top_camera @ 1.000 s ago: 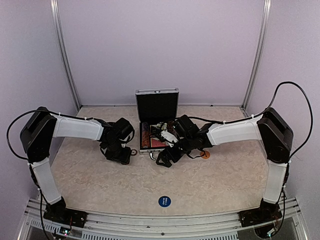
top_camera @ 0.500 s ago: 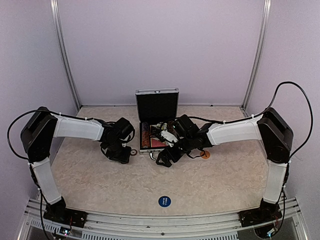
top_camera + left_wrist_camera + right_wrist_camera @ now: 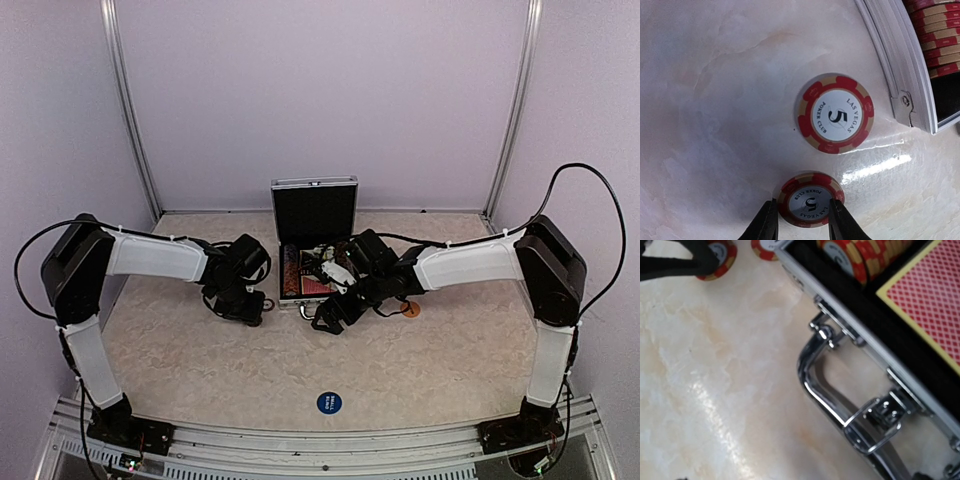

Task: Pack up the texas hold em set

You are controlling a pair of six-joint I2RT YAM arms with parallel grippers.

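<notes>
Texas hold em set sits at the middle back of the table, its small case open and the lid upright, showing flat black lining inside a bright silver frame. Seen from the left wrist, the case wall is pale ribbed aluminium, finely grooved, with a small riveted metal fitting at its corner. A row of stacked chips, red with tan bands, stands on edge inside. From the right wrist the front of the case carries a curved chrome handle, shiny and rounded, hinged on small metal brackets. Behind it a black inner rim borders a red deck printed with a fine diamond lattice and a yellowish edge. Two round chips lie outside, just beside the case's left front corner. One is a loose chip flat on the table, red and tan at the rim, with a white centre marked 5 and LAS VEGAS POKER CLUB. The other is a second chip of the same pattern. The left gripper has its black jaws drawn in narrow against that second chip's rim, one on each side; whether the chip is off the surface I cannot tell. The right gripper hangs low in front of the case, jaws wide, holding nothing. An orange-red disc lies on the table just right of the right arm's wrist. The tabletop is glossy, beige and marbled.
</notes>
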